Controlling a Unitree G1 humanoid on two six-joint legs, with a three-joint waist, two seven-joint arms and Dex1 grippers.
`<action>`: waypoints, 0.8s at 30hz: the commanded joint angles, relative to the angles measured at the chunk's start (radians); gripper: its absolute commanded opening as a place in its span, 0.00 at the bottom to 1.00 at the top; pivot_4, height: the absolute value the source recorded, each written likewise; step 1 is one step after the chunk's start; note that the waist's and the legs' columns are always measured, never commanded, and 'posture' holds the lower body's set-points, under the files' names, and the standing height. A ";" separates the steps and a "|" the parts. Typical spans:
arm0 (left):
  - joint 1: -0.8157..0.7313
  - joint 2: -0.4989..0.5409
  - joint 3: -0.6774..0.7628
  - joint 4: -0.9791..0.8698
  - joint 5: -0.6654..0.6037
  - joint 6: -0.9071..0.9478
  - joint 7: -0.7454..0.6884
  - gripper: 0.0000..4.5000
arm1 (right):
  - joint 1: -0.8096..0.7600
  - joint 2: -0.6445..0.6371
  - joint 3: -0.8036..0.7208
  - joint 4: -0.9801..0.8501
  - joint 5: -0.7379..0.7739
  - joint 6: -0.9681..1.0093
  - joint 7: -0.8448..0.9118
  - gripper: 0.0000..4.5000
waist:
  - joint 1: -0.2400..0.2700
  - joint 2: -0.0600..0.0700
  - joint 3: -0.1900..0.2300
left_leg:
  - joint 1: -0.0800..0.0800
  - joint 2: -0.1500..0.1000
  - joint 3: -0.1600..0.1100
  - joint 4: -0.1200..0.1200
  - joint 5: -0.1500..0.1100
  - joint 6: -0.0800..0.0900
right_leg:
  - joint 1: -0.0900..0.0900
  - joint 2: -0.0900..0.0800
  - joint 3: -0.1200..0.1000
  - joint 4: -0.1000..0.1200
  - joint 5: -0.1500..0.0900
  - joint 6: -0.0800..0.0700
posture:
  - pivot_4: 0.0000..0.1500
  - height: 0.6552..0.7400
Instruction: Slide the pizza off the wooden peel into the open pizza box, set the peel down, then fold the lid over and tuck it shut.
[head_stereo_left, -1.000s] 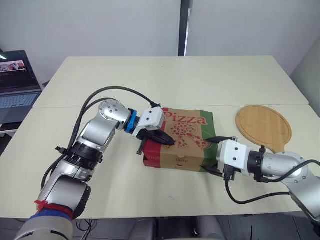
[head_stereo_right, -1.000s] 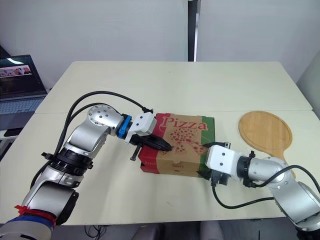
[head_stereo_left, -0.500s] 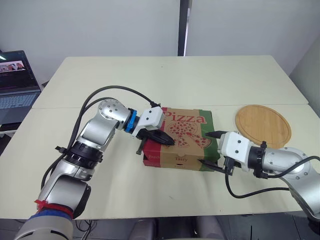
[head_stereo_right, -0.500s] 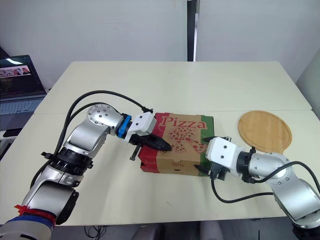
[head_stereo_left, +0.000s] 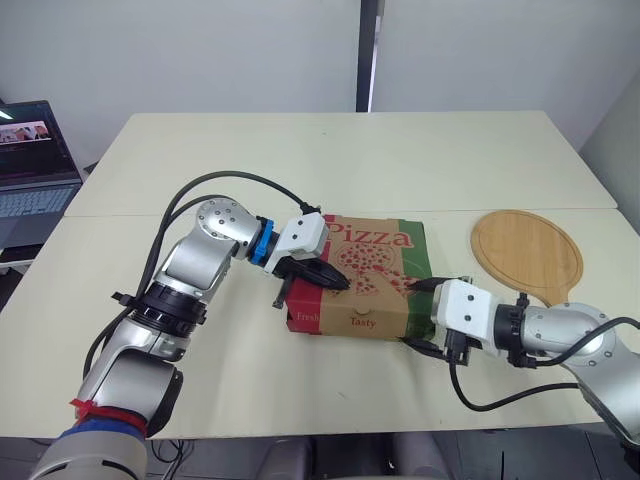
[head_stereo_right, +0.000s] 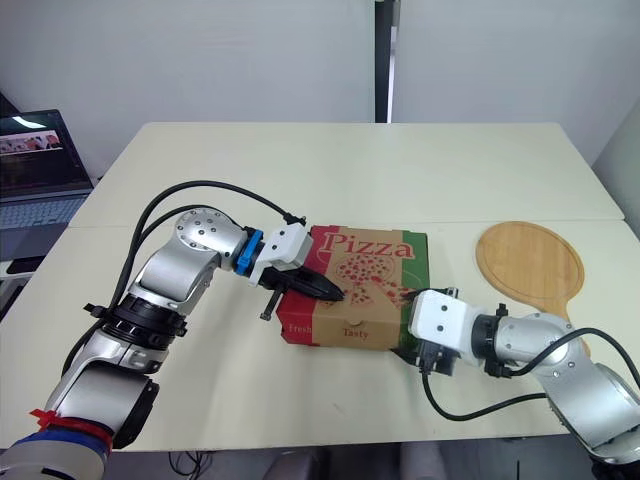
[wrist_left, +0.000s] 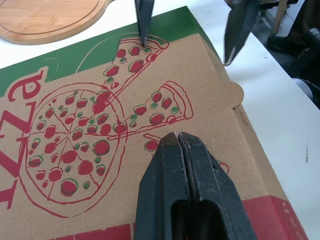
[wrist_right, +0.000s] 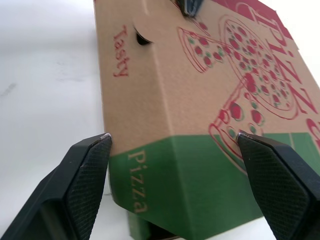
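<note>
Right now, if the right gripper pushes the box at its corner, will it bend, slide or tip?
The box looks like thin cardboard, so its corner may dent. Low and flat, it should not tip. The shut left gripper on its lid may hinder sliding.

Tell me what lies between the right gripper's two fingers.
The pizza box, its green corner, sits inside the open right gripper; the right wrist view shows it.

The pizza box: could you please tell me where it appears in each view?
Left eye view: pizza box mid-table, between left gripper and right gripper.
Right eye view: pizza box, same spot, mid-table.
Left wrist view: pizza box, its lid under the shut left gripper.
Right wrist view: pizza box between the open right gripper's fingers.
Shared landmark: the red pizza drawing on the lid.
</note>
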 joint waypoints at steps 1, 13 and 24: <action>-0.026 0.004 0.029 -0.011 -0.013 -0.009 -0.005 0.00 | -0.025 0.009 -0.002 0.005 -0.039 -0.039 -0.018 0.95 | 0.000 0.000 0.000 | 0.000 0.000 0.000 0.000 0.000 0.000 | 0.000 0.000 0.000 0.000 0.000 0.000 | 1.00 1.00; -0.053 0.014 0.034 0.012 -0.004 -0.025 -0.022 0.00 | -0.077 0.039 -0.046 -0.001 -0.022 -0.013 -0.018 0.95 | 0.000 0.000 0.000 | 0.000 0.000 0.000 0.000 0.001 -0.002 | 0.000 0.000 0.000 0.000 0.000 0.000 | 1.00 1.00; -0.009 0.015 0.004 -0.055 0.007 -0.021 -0.032 0.00 | -0.050 0.035 -0.010 0.001 -0.049 0.003 -0.027 0.95 | 0.000 0.000 0.000 | 0.000 0.000 0.000 0.000 0.001 -0.002 | 0.000 0.000 0.000 0.000 0.000 0.000 | 1.00 1.00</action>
